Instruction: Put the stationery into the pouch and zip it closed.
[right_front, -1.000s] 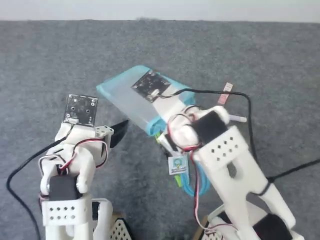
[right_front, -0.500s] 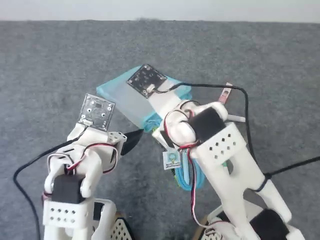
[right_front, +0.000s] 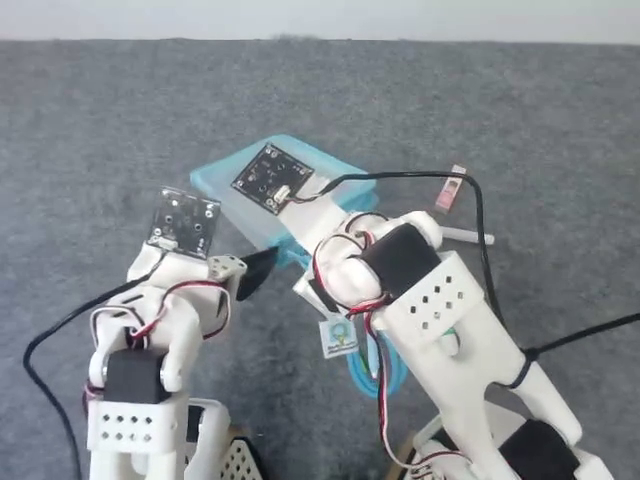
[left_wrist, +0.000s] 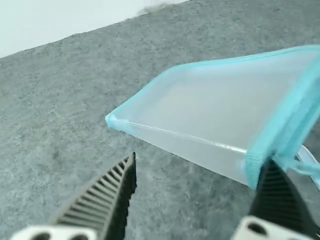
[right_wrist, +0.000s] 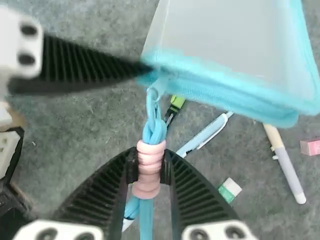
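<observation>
The translucent pouch (right_front: 222, 192) with teal trim lies at mid table, partly under a wrist camera board. My right gripper (right_wrist: 149, 166) is shut on the pink bead of the blue zipper-pull cord (right_wrist: 151, 131), just off the pouch (right_wrist: 235, 45) corner. My left gripper (left_wrist: 195, 187) stands open at the pouch's (left_wrist: 220, 115) near edge, one finger (left_wrist: 277, 192) against its trimmed corner. Loose stationery lies beside the pouch: a green marker (right_wrist: 174, 104), a blue-white pen (right_wrist: 206, 134), a white pen (right_wrist: 286, 167), a pink eraser (right_wrist: 310, 146) and a green-white eraser (right_wrist: 229, 189).
Grey carpet-like cloth (right_front: 520, 110) covers the table. A paper tag (right_front: 340, 338) and loops of blue cord (right_front: 372, 368) hang below the right arm. The pink eraser (right_front: 450, 190) and white pen (right_front: 466, 236) lie right of the pouch. Open cloth stretches far and left.
The right arm has swung left, drawing the cord and the pouch leftward with it. The left arm shifted slightly right beside the pouch's near corner.
</observation>
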